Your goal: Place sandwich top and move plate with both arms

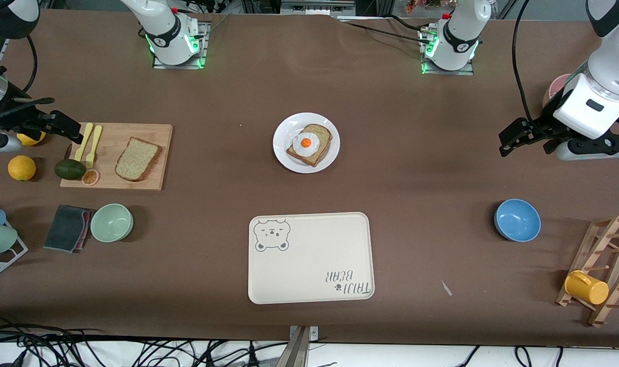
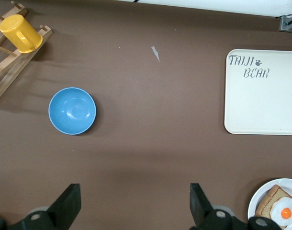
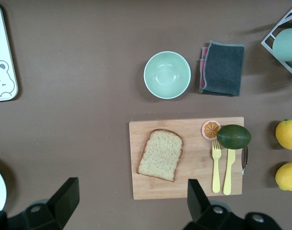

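Front view shows a brown desk [image 1: 416, 178] with the plate [image 1: 285, 153] at its middle, carrying a browner toast slice [image 1: 317, 138] topped by a fried egg [image 1: 305, 143]. Nearer the camera than the plate lies a cream tray [image 1: 309, 260] printed with a bear drawing. The sandwich top [image 1: 137, 158] lies flat on a wooden cutting board [image 1: 151, 133] toward the right arm's end of the desk, well apart from the plate. On the same board are a yellow fork and knife [image 1: 91, 140], an orange slice [image 1: 90, 177] and an avocado [image 1: 70, 169] at the board's edge. Two lemons [image 1: 22, 167] sit just off the board. Nearer the camera than the board are a pale green bowl [image 1: 111, 223] and a folded dark cloth [image 1: 67, 228] beside it.

The right gripper [image 1: 67, 131] hangs above the end of the cutting board where the fork and knife lie, its jaws spread wide and empty; in the right wrist view its black fingers [image 3: 64, 199] stand far apart with the bread slice between them farther down. The left gripper [image 1: 513, 140] hovers over bare desk toward the left arm's end, jaws likewise wide apart and holding nothing; the left wrist view shows a blue bowl [image 2: 72, 110] below it. A wooden rack [image 1: 602, 265] with a yellow cup [image 1: 586, 287] stands near that end.
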